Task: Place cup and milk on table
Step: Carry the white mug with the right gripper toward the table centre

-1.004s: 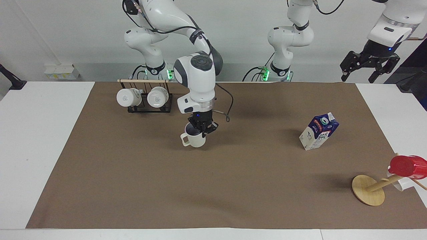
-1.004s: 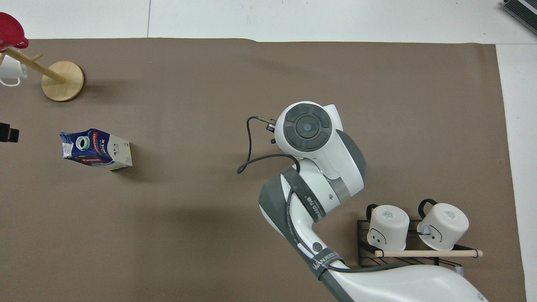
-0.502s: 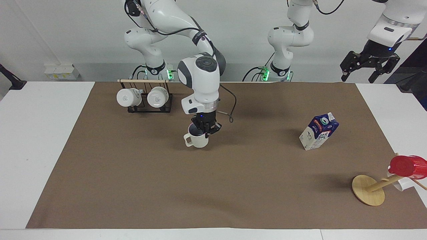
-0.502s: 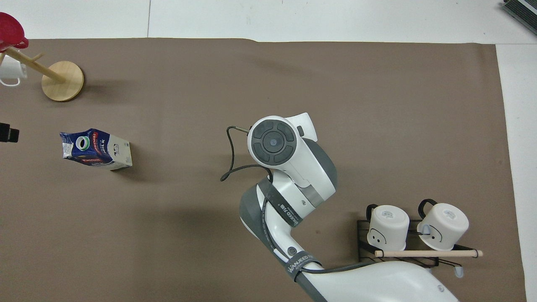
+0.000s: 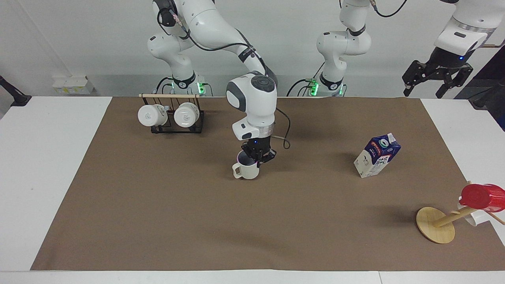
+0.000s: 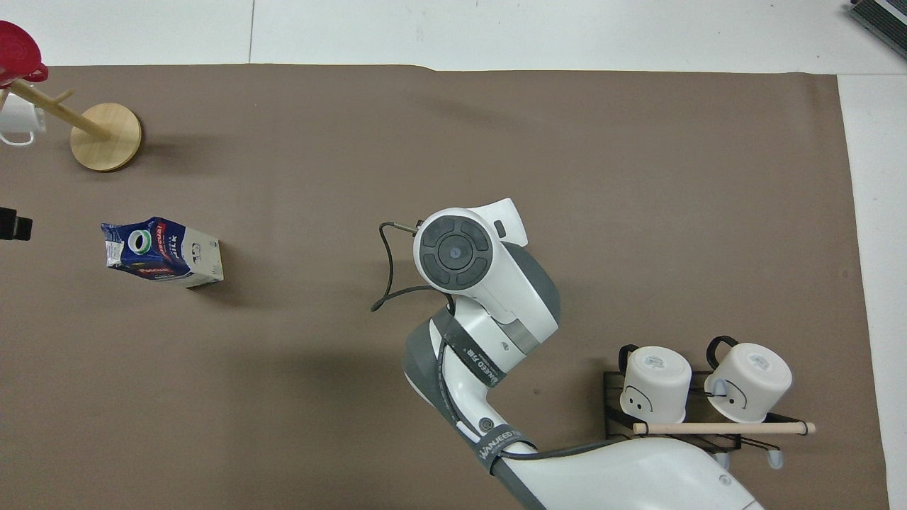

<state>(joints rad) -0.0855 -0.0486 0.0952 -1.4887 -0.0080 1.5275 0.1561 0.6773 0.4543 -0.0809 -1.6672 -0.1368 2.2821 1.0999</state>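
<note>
The cream cup (image 5: pixel 247 172) stays upright at the middle of the brown mat of the table (image 5: pixel 252 228), its handle toward the right arm's end. My right gripper (image 5: pixel 258 157) is shut on the cup's rim from above; I cannot tell whether the cup's base touches the mat. In the overhead view the right arm's wrist (image 6: pixel 453 249) hides the cup. The milk (image 5: pixel 376 156) (image 6: pixel 163 253), a blue and white carton, stands upright on the mat toward the left arm's end. My left gripper (image 5: pixel 423 93) waits open, raised over that end of the table.
A black rack (image 5: pixel 170 116) (image 6: pixel 698 397) with two white mugs stands on the mat close to the right arm's base. An upright wooden mug tree (image 5: pixel 436 225) (image 6: pixel 105 136) with a red cup (image 5: pixel 483 196) stands at the left arm's end, farther from the robots than the milk.
The right arm has carried the cup sideways across the mat, toward the milk's end of the table. The milk and the left arm have not moved.
</note>
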